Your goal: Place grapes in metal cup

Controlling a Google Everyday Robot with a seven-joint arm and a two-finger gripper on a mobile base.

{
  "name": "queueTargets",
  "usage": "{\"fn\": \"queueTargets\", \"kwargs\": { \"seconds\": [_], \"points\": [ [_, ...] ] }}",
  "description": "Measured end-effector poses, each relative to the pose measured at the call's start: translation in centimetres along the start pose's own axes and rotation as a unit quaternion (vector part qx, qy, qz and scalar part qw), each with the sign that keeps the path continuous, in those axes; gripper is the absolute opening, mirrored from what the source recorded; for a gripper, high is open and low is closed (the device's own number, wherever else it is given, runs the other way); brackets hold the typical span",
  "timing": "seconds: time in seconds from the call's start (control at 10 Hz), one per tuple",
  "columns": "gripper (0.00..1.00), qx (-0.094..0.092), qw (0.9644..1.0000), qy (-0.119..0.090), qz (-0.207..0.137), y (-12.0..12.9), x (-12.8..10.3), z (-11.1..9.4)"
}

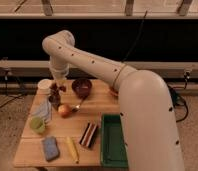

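Note:
My gripper [57,83] points down at the back left of the wooden table. It is shut on the grapes [56,90], a small dark reddish-purple cluster hanging at its tip. The metal cup [54,99], small, grey and dark inside, stands right below the grapes. The grapes are just above its rim or touching it; I cannot tell which. The arm comes in from the right and arches over the table.
A white cup [44,86] stands left of the gripper and a dark maroon bowl [82,88] right of it. An apple [64,110], a spoon [78,105], a grey cloth [41,109], a green cup [37,124], a blue sponge [50,148], a yellow item [72,149], a dark bar [88,135] and a green tray [112,141] lie nearer.

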Motion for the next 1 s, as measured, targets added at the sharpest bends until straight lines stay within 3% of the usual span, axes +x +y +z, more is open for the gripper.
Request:
{"fn": "queueTargets", "kwargs": {
  "seconds": [0.1,0.3,0.8,1.0],
  "points": [
    [0.02,0.001,1.0,-0.001,-0.001,-0.3,-0.2,0.3],
    [0.19,0.002,1.0,-0.004,-0.002,-0.7,-0.7,1.1],
    [0.72,-0.006,0.9998,-0.006,0.017,-1.1,0.7,4.0],
    [0.8,-0.008,0.9998,-0.008,0.019,-1.2,0.8,4.5]
  ]
}}
